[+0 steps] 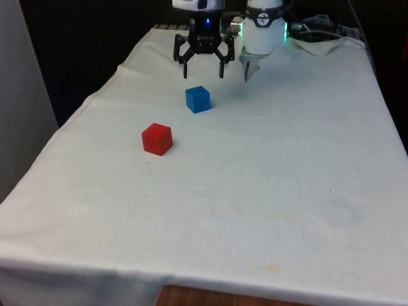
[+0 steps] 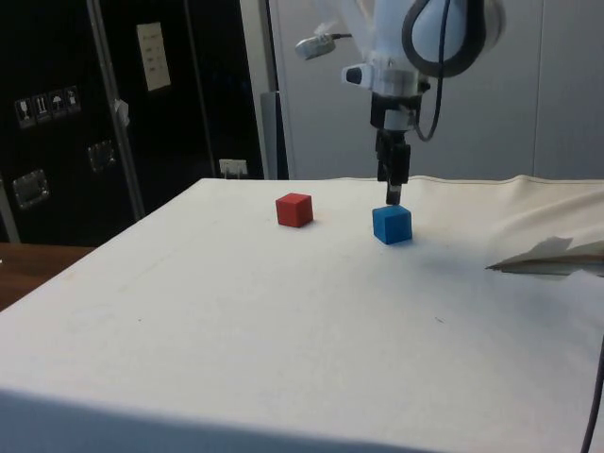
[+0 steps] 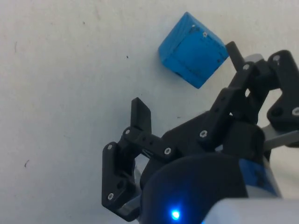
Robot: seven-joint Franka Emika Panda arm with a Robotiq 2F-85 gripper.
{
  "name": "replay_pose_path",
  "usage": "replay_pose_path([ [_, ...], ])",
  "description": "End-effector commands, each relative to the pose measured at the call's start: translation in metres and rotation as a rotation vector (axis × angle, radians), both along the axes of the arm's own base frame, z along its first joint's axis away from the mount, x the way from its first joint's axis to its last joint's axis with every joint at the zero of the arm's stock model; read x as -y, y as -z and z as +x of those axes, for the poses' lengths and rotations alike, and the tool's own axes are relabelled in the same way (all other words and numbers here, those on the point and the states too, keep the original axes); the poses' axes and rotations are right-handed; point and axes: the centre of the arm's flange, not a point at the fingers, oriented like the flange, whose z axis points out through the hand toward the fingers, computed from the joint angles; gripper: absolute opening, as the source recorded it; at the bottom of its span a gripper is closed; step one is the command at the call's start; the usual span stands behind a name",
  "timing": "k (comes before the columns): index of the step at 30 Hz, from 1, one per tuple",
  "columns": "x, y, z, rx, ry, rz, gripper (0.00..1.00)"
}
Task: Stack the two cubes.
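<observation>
Overhead, the black gripper (image 1: 203, 69) hangs with its fingers (image 3: 140, 116) spread apart and holding nothing, just above and slightly behind the blue cube (image 1: 197, 99). Both cubes sit on the white-clothed bench (image 1: 268, 191), the red cube (image 1: 157, 139) near the blue one, toward the front view's left and closer to that camera, the two not touching.

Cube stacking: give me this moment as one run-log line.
gripper: open, empty, above table beyond blue cube | red cube: on cloth, apart from blue | stack: not started
</observation>
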Motion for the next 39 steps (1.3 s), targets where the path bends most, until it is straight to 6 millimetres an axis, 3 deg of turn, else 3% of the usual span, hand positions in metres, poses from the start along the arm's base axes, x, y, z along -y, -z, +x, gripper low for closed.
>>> replay_pose_path([
  [1,-0.006,0.000,-0.002,0.012,-0.017,0.006,1.00],
  [15,-0.006,0.020,-0.003,0.006,-0.114,-0.029,1.00],
  [28,0.010,0.025,0.004,-0.014,-0.116,-0.052,1.00],
  [29,0.002,0.023,0.003,-0.012,-0.126,-0.037,1.00],
  [37,-0.003,0.027,0.010,-0.023,-0.173,-0.043,1.00],
  [38,0.007,0.031,0.012,-0.027,-0.163,-0.065,1.00],
  [39,-0.003,0.027,0.011,-0.024,-0.178,-0.044,1.00],
])
